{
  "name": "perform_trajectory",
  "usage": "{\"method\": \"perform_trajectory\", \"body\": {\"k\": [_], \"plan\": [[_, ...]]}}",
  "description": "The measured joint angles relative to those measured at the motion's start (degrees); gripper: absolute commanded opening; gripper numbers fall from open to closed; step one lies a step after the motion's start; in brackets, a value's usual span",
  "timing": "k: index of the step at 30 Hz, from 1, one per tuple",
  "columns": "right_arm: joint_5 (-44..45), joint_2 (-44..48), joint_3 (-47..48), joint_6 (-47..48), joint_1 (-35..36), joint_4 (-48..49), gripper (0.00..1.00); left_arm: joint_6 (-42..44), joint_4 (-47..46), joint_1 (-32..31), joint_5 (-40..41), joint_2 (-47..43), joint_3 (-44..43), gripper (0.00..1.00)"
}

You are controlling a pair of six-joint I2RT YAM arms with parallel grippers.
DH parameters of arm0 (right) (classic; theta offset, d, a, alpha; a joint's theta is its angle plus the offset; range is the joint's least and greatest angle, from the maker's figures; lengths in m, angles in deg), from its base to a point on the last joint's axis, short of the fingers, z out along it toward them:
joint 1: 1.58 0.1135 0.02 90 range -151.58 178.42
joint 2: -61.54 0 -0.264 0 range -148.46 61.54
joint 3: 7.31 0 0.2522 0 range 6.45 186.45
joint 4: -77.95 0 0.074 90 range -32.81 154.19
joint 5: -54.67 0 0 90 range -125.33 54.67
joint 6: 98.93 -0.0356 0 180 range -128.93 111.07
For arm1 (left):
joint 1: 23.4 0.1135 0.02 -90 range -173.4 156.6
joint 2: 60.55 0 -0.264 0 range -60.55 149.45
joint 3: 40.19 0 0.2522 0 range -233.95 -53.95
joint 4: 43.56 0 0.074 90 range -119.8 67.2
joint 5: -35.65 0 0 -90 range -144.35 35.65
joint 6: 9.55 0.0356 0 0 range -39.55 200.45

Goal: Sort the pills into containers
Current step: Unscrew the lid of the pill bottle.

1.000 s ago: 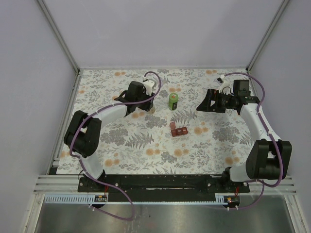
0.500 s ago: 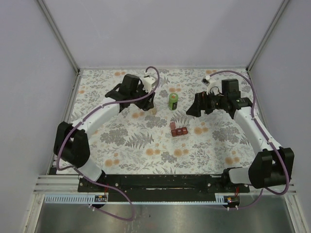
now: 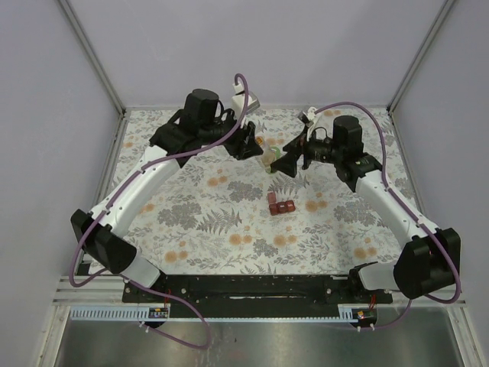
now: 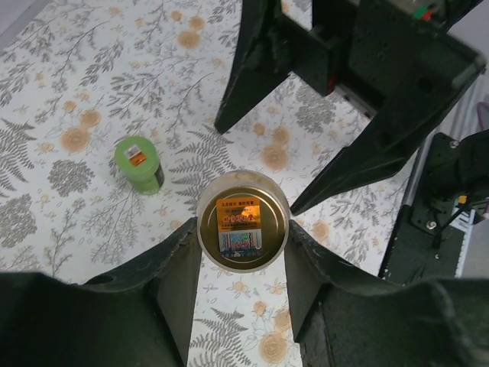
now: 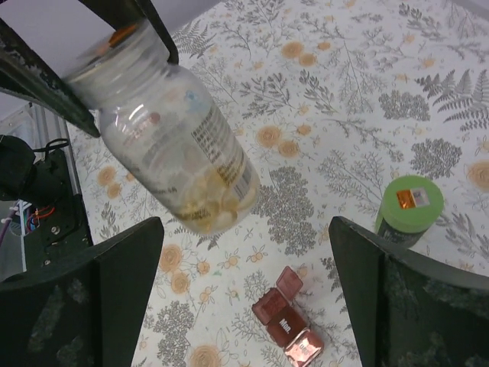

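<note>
The left pincer (image 4: 243, 233) pinches a clear pill bottle (image 5: 176, 145) by its sides and holds it tilted in the air, with yellowish pills (image 5: 210, 200) gathered at its lower end. The right pincer (image 5: 246, 229) is spread wide just beside the bottle and grips nothing. Below, on the flowered surface (image 5: 344, 92), a green bottle (image 5: 409, 205) stands near a dark-red pill box (image 5: 286, 325).

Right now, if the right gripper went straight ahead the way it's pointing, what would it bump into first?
Most likely the clear pill bottle, held tilted in the air by the left gripper. It hangs just ahead of the right gripper, whose jaws are open, though the depth is hard to judge.
</note>
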Motion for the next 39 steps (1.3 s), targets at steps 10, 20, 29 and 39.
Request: {"method": "perform_trajectory", "body": {"k": [10, 20, 29, 39], "plan": [[-0.26, 0.94, -3.85, -0.22, 3.3, 9.7, 0.94, -6.71, 0.63, -2.25, -3.65, 3.28, -5.35, 0.0], [-0.55, 4.04, -6.91, 0.7, 3.41, 12.33, 0.85, -10.93, -1.11, -2.25, -4.13, 3.28, -5.33, 0.0], [-1.7, 5.81, -6.93, 1.11, 3.43, 13.09, 0.79, -12.24, -1.62, -2.25, -4.07, 3.28, -4.02, 0.0], [-2.45, 5.81, -6.93, 2.01, 3.43, 13.07, 0.79, -16.31, -4.44, -0.74, -5.7, 2.8, -1.49, 0.0]]}}
